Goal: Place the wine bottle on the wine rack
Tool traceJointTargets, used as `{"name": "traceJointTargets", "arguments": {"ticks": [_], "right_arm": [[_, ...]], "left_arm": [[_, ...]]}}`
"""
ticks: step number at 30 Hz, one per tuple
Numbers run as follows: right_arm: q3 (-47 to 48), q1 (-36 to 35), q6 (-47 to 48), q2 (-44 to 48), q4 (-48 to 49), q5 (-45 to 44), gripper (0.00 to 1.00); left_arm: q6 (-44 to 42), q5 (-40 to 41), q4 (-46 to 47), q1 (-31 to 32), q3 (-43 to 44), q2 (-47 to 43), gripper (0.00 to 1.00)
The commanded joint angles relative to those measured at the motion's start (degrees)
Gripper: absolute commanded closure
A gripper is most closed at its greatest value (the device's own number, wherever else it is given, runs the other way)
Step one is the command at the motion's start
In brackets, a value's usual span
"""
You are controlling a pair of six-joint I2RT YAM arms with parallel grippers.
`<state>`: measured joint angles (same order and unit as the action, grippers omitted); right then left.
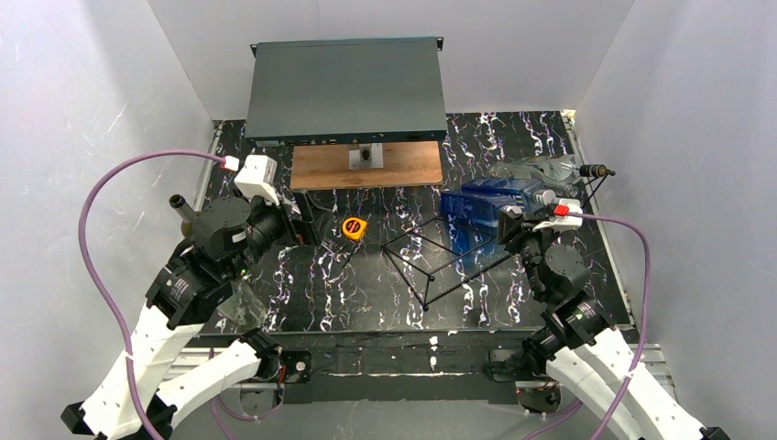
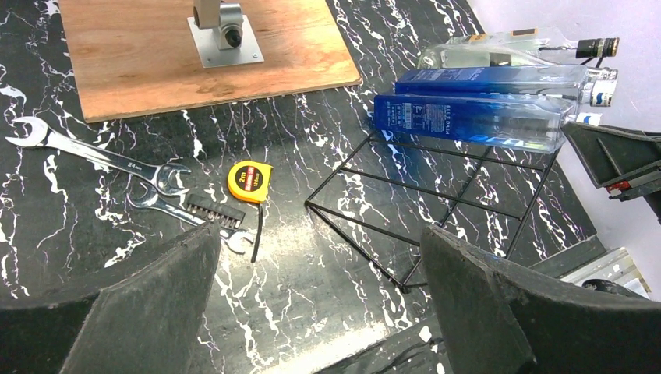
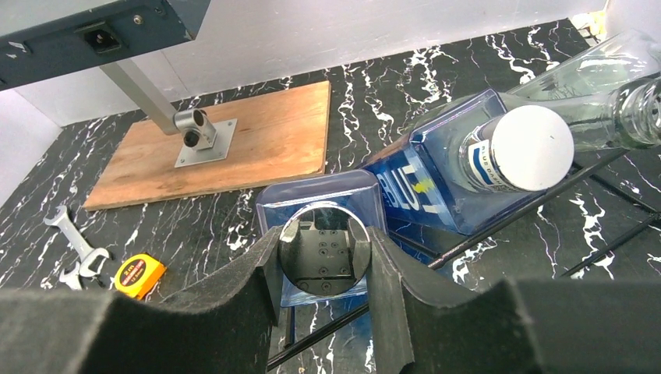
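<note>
Tightly, right gripper is clamping round cap of square blue glass wine bottle, over angular black-wire wine rack, left gripper gaping wide.

On my black marbled table a wooden board lies toward the back. A metal bracket on it carries a flat grey box overhead. Nearer me, an orange tape measure sits beside a bit strip, a long wrench and a shorter wrench.

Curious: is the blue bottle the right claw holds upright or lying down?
Lying down; the blue bottle rests lengthwise, neck in the right gripper.
</note>
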<state>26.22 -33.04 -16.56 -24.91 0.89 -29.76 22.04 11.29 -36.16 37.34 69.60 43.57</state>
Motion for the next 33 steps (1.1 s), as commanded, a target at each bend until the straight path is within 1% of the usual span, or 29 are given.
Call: {"name": "traceJointTargets", "arguments": {"ticks": [1,3,5,7,9,10,12,13,16,21,25,26,31,33], "right_arm": [[1.03,0.25,3.73,0.17,-8.16,-5.07,0.77],[1.04,0.25,4.97,1.35,-7.11,-4.57,0.84],[1.19,0.26,6.29,1.58,-6.38,-2.61,0.89],[1.70,0.25,6.73,1.09,-6.91,-1.22,0.90],[2.15,0.25,6.89,0.67,-7.28,-0.68,0.90],[2.82,0.26,6.89,0.61,-7.72,-0.65,0.87],[3.96,0.28,7.03,0.65,-8.16,-1.08,0.74],[4.34,0.31,7.31,0.46,-8.18,-1.35,0.70],[4.50,0.25,6.93,-0.45,-8.84,-2.39,0.66],[3.93,0.26,5.14,-0.63,-9.06,-4.34,0.55],[3.80,0.26,4.70,-0.92,-9.16,-5.79,0.54],[3.84,0.25,4.26,-1.01,-9.23,-6.57,0.52],[4.75,0.25,3.25,-1.12,-9.19,-8.56,0.30],[5.37,0.25,3.35,-1.14,-9.70,-7.81,0.26]], "left_arm": [[0.15,-0.73,-0.22,0.19,0.95,-0.08,0.01],[0.11,-0.87,-0.14,0.17,1.24,-0.14,0.01],[0.12,-1.06,-0.14,0.14,1.63,-0.15,0.01],[0.15,-1.18,-0.15,0.18,1.56,-0.35,0.01],[0.19,-0.82,0.15,0.18,0.82,-0.77,0.01],[0.27,-0.69,0.28,0.19,0.47,-1.01,0.01],[0.28,-0.86,0.31,0.11,0.00,-1.20,0.01],[0.28,-1.03,0.30,0.18,0.07,-1.21,0.01],[0.39,-1.22,0.46,0.14,0.51,-0.68,0.01],[0.38,-1.77,0.63,0.19,1.19,-0.23,0.01],[0.33,-1.40,0.92,0.16,0.33,-0.59,0.01],[0.17,-1.44,0.85,0.17,0.28,-0.59,0.01],[-0.42,-0.86,0.09,0.19,1.40,-0.59,0.01],[-0.42,-0.84,-0.05,0.19,1.47,-0.74,0.01]]}}
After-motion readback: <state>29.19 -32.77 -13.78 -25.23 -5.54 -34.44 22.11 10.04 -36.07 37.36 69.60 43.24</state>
